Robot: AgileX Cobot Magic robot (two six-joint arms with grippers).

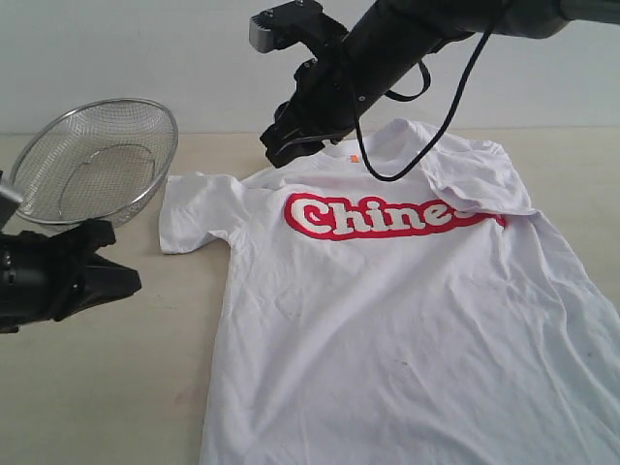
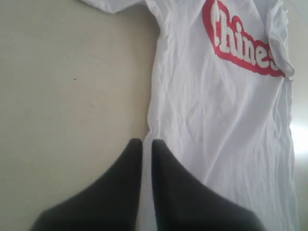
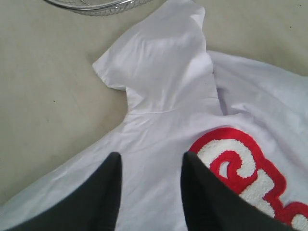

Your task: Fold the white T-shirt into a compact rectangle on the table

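**T-shirt [image 1: 387, 320] lies chest-up on table [image 1: 116, 387]; right tool parted, left tool nearly closed**

The white T-shirt is spread wrinkled over the table, with its red lettering [image 1: 387, 215] facing up. One sleeve [image 1: 475, 179] is folded in over the chest and hides the end of the word. The other sleeve [image 1: 194, 213] lies flat and points out from the body.

The right tool [image 3: 151, 159] hangs over the shoulder by the collar, close to the orange neck tag [image 1: 355, 158]. Its fingers [image 3: 108, 192] are apart and nothing is clamped between them. Beneath it are the shoulder seam and the first red letter, and the flat sleeve lies just ahead of the tips.

The left tool [image 2: 147, 142] has its fingers [image 2: 173, 192] almost together, with only a thin slit between them, and it holds nothing. Its tips are short of the shirt's side edge, so both fingers are above bare table. The lettering lies well ahead of it.

A steel mesh bowl [image 1: 97, 160] sits tilted on the table beyond the left tool, near the flat sleeve but not touching it.
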